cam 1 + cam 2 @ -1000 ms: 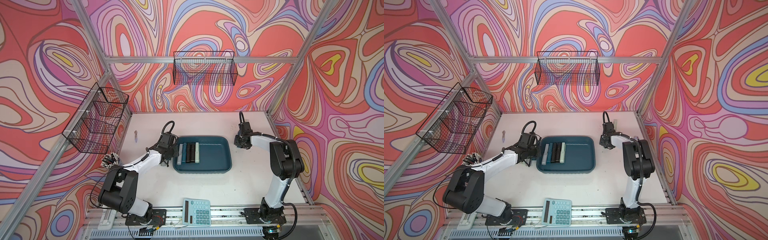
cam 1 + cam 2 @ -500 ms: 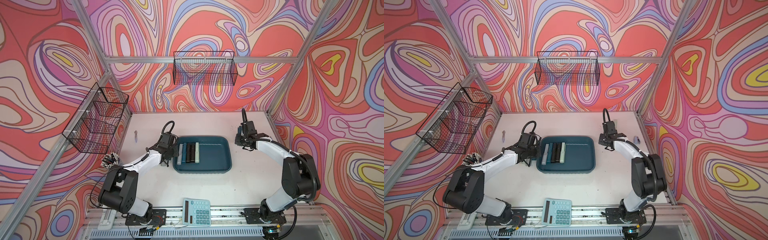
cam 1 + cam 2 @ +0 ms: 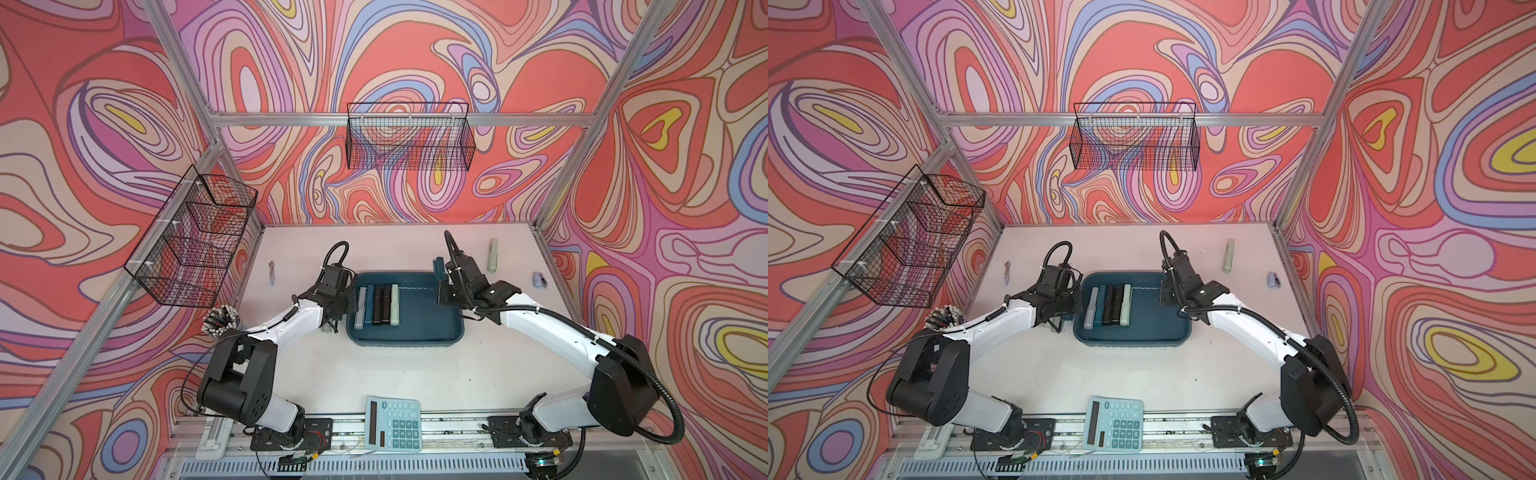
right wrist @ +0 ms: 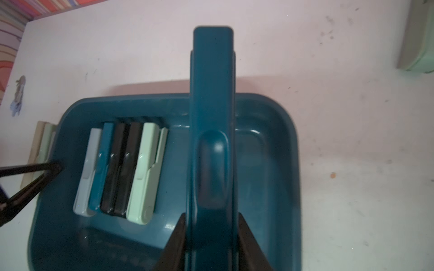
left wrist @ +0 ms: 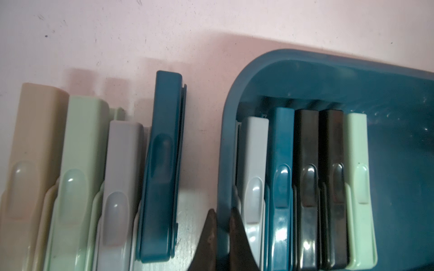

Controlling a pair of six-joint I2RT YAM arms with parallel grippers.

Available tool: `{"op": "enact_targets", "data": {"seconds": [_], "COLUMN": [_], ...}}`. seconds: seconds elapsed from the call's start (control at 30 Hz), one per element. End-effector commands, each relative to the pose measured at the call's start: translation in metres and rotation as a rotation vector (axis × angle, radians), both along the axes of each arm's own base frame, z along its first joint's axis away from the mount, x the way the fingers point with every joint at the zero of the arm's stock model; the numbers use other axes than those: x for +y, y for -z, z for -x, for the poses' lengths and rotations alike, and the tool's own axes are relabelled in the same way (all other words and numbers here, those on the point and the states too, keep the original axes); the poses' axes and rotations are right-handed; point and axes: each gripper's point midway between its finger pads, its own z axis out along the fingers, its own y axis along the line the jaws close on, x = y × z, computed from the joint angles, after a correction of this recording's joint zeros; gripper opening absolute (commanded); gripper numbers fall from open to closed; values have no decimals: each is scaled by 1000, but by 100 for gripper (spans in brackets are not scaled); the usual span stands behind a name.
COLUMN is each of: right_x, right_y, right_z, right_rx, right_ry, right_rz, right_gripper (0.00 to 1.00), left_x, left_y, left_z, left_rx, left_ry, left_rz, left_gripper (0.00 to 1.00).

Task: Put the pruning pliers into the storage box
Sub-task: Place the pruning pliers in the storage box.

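The shallow dark teal plastic storage box (image 3: 432, 328), rectangular with rounded corners, sits in the middle of the white tabletop (image 3: 374, 374) and shows in both top views (image 3: 1158, 328). Along its left wall five slim, bar-shaped plastic pruning pliers lie side by side and touching: a grey bar (image 3: 360, 309), a dark teal bar (image 3: 369, 305), two glossy black bars (image 3: 378, 305) and a pale green bar (image 3: 395, 303). The right pincer (image 4: 211, 214) pinches a sixth dark teal pliers (image 4: 211, 105) by its long sides over the right half of the box. Its free end reaches past the box's far rim toward the far edge of the tabletop, and its tip shows in a top view (image 3: 439, 266). The left pincer (image 5: 223, 210) is pressed almost together, with the box's left rim between its fingertips. Just outside that rim four more lie in a row on the tabletop: a beige tool (image 5: 32, 152), a pale green tool (image 5: 79, 152), a grey tool (image 5: 122, 164) and a dark teal tool (image 5: 162, 152), which is nearest the box but apart from it. A lone greenish-grey pliers (image 3: 493, 255) lies toward the far right corner. A small lilac object (image 3: 539, 279) rests by the right edge, and a pale teal calculator (image 3: 392, 424) at the near edge.
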Motion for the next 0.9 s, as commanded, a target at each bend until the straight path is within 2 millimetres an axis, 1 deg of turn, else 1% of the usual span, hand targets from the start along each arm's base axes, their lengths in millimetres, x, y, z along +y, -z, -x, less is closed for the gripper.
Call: {"op": "enact_targets", "data": {"seconds": [0.0,0.13,0.27,0.4,0.47,0.63,0.67,0.73,0.87], "right_x": [20,47,59,65,71,94,96,97,98], "right_y": [15,39,60,78,81,89,95,103,110], "right_z": [7,23,28,23,18,7,6,4,1], "right_rx": [15,52,82,101,97,114,126,136,144], "right_ry": [9,-38,-48,-21,-5,-18,-21,-14,3], "right_rz": [-49,-55,-49,-56,-87,-143,-146,-133,-131], "right_gripper": [24,24,24,24,24,24,24,24,25], "left_x": [-6,-5,-5,-3,-4,-5,-4,-2,-1], "left_y": [4,5,7,6,7,7,6,6,8], "left_z": [-2,0,2,3,3,3,3,4,6], "left_rx": [12,9,14,11,12,13,11,9,12], "left_ry": [-2,-8,-8,-8,-7,-5,-4,-4,-6], "left_rz": [34,35,36,30,31,35,31,24,21], "left_gripper": [6,6,6,6,6,6,6,6,6]}}
